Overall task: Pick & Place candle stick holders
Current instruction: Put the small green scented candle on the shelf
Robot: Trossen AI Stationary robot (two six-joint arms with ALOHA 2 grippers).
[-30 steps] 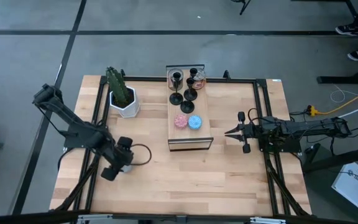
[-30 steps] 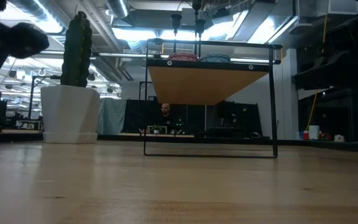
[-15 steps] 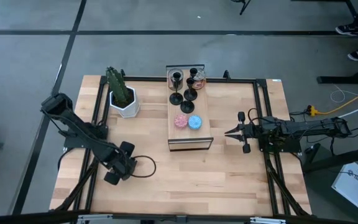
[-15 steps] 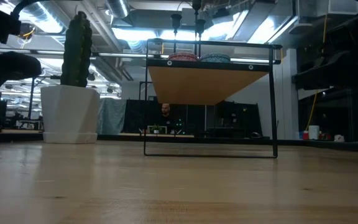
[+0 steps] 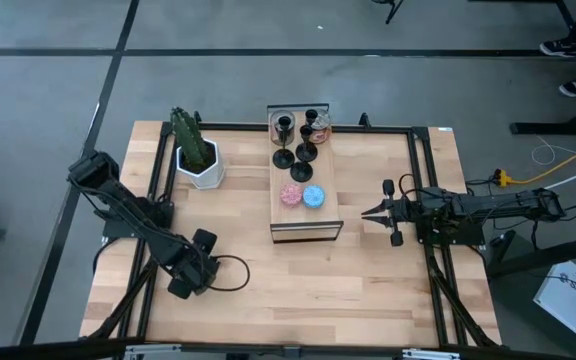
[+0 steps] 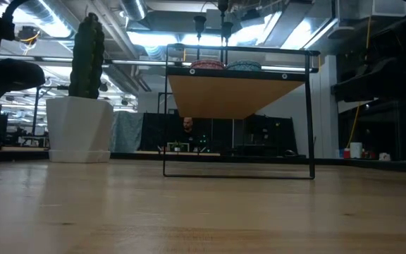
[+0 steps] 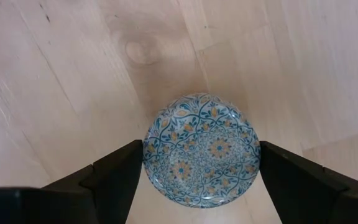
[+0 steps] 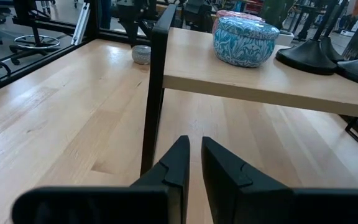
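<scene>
- Candle stick holders (image 5: pixel 298 139) are stood at the far end of a raised wooden shelf (image 5: pixel 324 205).
- Left gripper (image 7: pixel 201 177) is spread wide around a patterned round tin (image 7: pixel 201 158) on the table (image 5: pixel 348 280).
- Right gripper (image 8: pixel 192 163) is held nearly closed, empty, beside the shelf.

A raised wooden shelf (image 6: pixel 236 95) on thin black legs stands on the table (image 6: pixel 203 212). On its top sit a pink tin (image 6: pixel 208 65) and, beside it, a blue tin (image 6: pixel 244 65). Three candle stick holders (image 6: pixel 200 25) rise behind them. Left of the shelf is a cactus (image 6: pixel 88 56) in a white pot (image 6: pixel 80 130), and farther left a dark arm (image 6: pixel 5 74).
</scene>
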